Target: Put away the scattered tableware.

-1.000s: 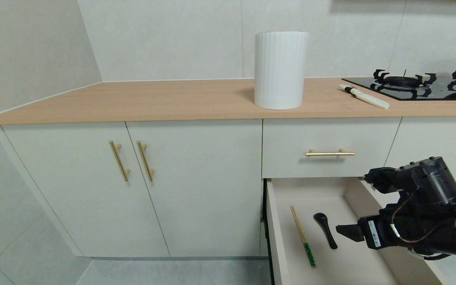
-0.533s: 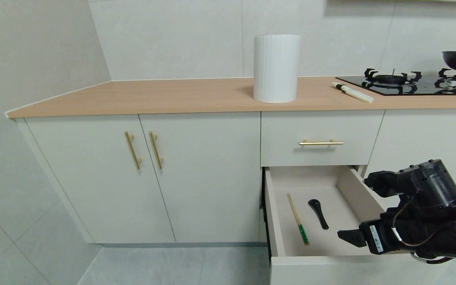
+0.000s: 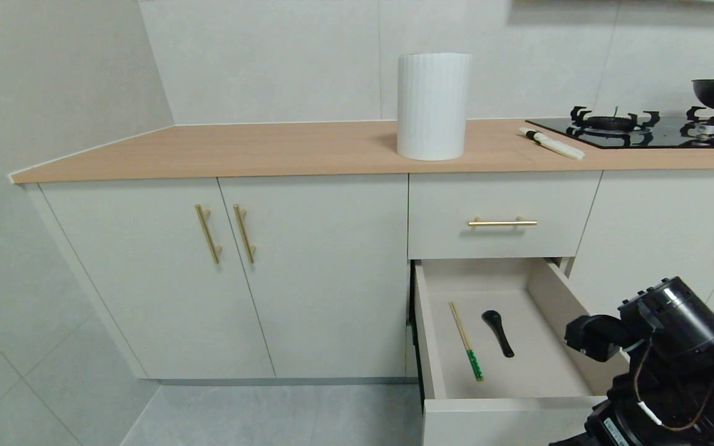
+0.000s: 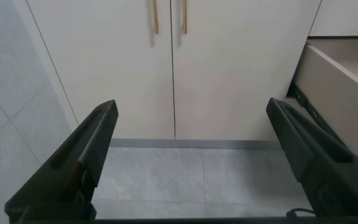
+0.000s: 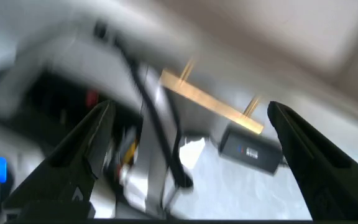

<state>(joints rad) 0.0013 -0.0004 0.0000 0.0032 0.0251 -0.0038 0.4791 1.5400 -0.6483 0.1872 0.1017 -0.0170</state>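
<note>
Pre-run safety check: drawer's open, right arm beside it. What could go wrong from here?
1. The right arm sits close to the open drawer's right front corner; swinging up toward the countertop could clip it.
2. The knife lies flat on the countertop beside the hob; a shallow grasp may slip or push it onto the glass.
3. The chopsticks and black spoon lie loose in the drawer; a hard shove shut would likely slide them.
</note>
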